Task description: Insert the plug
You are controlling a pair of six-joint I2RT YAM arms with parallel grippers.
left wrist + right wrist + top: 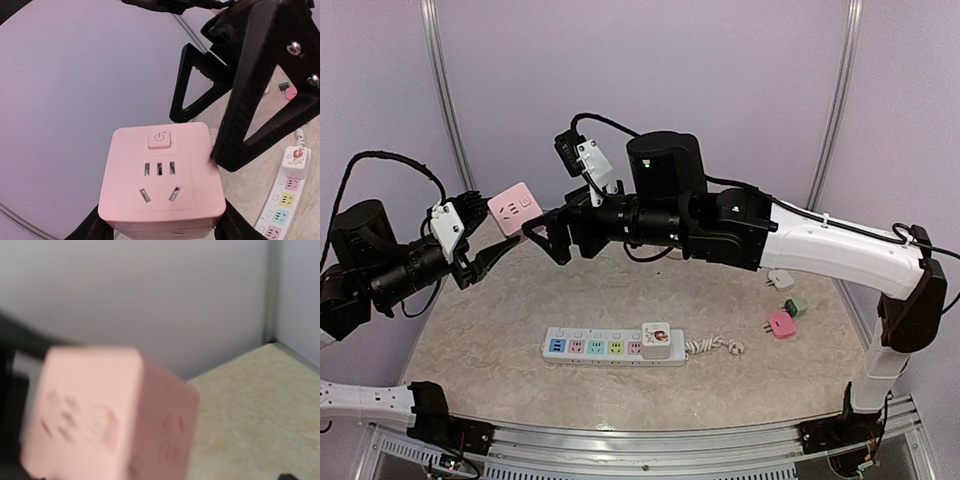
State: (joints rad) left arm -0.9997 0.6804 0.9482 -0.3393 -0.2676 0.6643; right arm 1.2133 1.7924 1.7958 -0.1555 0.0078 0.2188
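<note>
A pink cube socket adapter [515, 208] is held in the air at the back left by my left gripper [498, 232], which is shut on its sides. In the left wrist view the cube [160, 175] shows its power button and socket holes, with my left gripper [162, 229] clamped on it at the bottom edge. My right gripper [542, 238] is open and empty, right beside the cube. One of its black fingers [245, 100] touches the cube's right edge. The right wrist view shows the cube [100, 415] blurred and very close.
A white power strip [610, 346] with coloured sockets lies at the table's middle, with a white plug block [657, 338] in its right end. Loose pink [780, 324], green [797, 305] and white [781, 279] plugs lie at the right.
</note>
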